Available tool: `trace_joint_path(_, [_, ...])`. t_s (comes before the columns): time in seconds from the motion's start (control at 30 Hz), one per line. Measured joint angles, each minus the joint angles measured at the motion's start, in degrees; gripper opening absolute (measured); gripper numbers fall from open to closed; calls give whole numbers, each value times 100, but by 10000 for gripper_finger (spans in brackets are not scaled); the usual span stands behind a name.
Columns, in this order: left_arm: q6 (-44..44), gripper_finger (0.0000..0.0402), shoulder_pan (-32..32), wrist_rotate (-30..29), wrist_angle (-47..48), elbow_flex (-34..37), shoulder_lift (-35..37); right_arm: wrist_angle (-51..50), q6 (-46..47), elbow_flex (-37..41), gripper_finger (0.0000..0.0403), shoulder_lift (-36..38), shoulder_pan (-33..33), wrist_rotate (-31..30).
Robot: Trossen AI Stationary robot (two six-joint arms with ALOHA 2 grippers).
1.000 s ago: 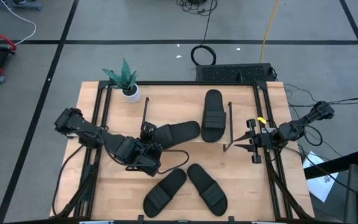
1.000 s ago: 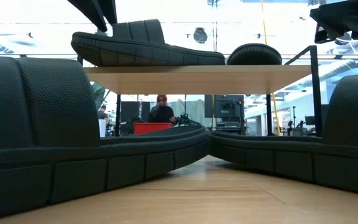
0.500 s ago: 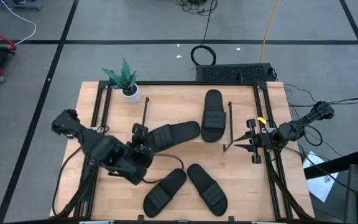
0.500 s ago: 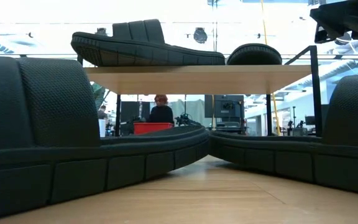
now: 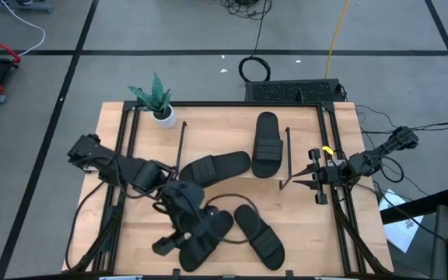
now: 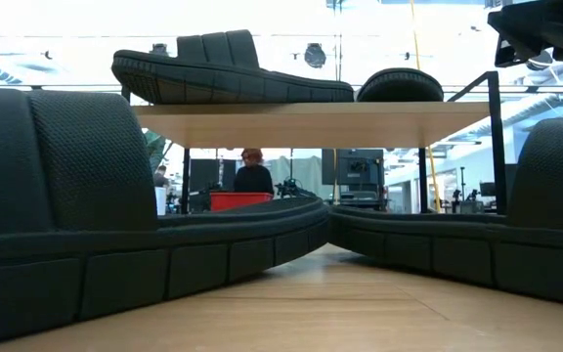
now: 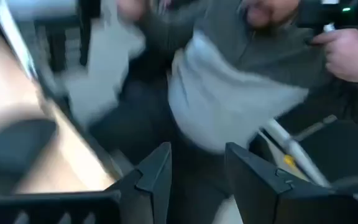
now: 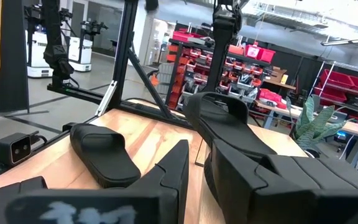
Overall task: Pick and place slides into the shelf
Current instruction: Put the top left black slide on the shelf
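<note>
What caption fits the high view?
Left end effector over a black ribbed slide sandal; two sandals on the wood-topped wire shelf.

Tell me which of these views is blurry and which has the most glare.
Left wrist view: heavily smeared, even the person behind the open left claw. Low view: washed-out bright ceiling above the shelf. High and right wrist views: sharp.

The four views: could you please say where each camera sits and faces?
High: above the table, straight down; both arms, left gripper, right gripper.
Low: table height, level between two slides toward the shelf; arm part top right.
Left wrist: past own fingers toward a person.
Right wrist: past own fingers across the shelf top.
Shared: high and low show the shelf's two slides.
</note>
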State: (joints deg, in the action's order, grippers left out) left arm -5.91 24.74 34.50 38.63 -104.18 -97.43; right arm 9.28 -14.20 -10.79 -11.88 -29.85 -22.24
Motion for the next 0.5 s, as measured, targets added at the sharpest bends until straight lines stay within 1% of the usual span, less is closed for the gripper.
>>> trace_joint_path(0.1, [490,145,-100,10,-828,-2,0,26,0,0,64,0,0,2])
trace_joint_path(0.23, [1301,145,-294,266,-2191,-2,0,116,0,0,64,1,1,2])
trace_joint_path(0.3, [2211,145,-344,298,-2811,-4,3,158,0,0,64,0,0,4])
trace_joint_path(0.37, [3421,145,-364,288,-3240,-7,4,201,1,0,64,2,2,3])
trace_joint_path(0.4, [4149,145,-364,143,-3396,-5,14,203,1,0,64,1,0,4])
trace_joint_path(0.43, [4845,145,-349,-217,-3445,-4,85,205,2,0,64,0,0,4])
trace_joint_path(0.5, [6132,145,-302,-1370,-3569,-1,226,208,2,0,64,2,0,4])
